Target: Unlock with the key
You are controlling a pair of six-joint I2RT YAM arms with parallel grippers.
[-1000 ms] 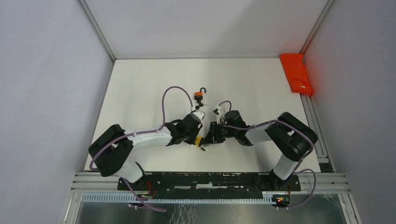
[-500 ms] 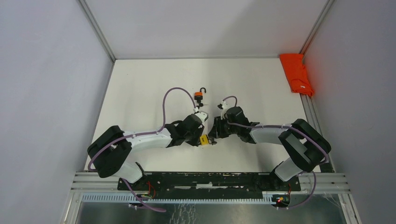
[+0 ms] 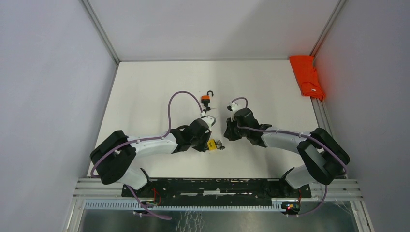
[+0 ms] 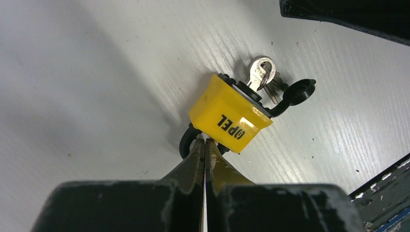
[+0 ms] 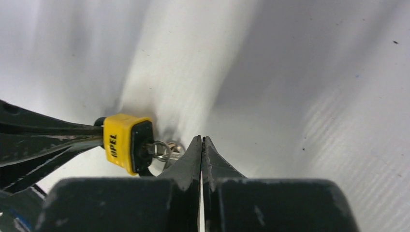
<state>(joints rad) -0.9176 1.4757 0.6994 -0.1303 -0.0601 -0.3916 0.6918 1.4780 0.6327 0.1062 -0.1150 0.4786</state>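
A yellow padlock [image 3: 211, 144] sits low over the white table, its black shackle [image 4: 185, 143] at my left gripper's tips. My left gripper [image 4: 204, 141] is shut on that shackle. A silver key [image 4: 261, 72] on a ring sticks out of the lock's black bottom face, next to a black dust cap [image 4: 300, 91]. In the right wrist view the padlock [image 5: 123, 142] and key [image 5: 167, 150] lie just left of my right gripper [image 5: 201, 139]. That gripper is shut, holds nothing and stands a short way off the key. From above, the right gripper [image 3: 226, 133] is up and right of the lock.
An orange padlock [image 3: 206, 98] with a black shackle lies on the table behind my left wrist. An orange cloth [image 3: 307, 76] rests at the far right edge by the frame rail [image 3: 325, 126]. Grey walls close in both sides.
My right gripper was open at the key end of the padlock; it has shut and drawn back up and to the right. The left gripper shifted the padlock slightly right.
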